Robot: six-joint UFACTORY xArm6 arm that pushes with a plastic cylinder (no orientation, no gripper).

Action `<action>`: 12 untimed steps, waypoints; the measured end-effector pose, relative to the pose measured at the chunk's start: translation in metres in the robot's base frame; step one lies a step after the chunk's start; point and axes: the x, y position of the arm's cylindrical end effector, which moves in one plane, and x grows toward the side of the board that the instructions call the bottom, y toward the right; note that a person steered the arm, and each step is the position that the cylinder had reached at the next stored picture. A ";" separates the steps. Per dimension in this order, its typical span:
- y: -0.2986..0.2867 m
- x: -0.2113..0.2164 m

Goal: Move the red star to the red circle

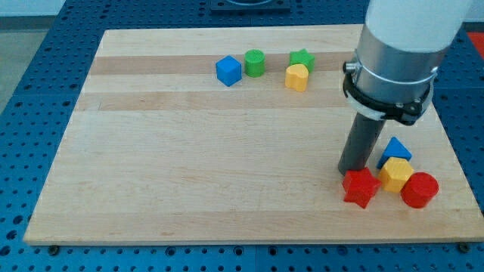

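Note:
The red star (360,187) lies near the board's bottom right. The red circle (420,190) lies to its right, with a yellow block (395,174) between and slightly above them. A blue triangle block (395,149) sits just above the yellow block. My tip (352,171) stands right at the red star's upper left edge, touching or nearly touching it, left of the blue triangle. The rod hangs from the wide grey arm (397,53).
At the view's top middle stand a blue cube (228,71), a green cylinder (255,63), a green star (302,59) and a yellow block (296,77). The wooden board (189,151) ends just right of and below the red circle.

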 end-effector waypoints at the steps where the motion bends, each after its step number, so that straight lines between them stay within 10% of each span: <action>1: 0.000 0.007; 12: -0.033 0.048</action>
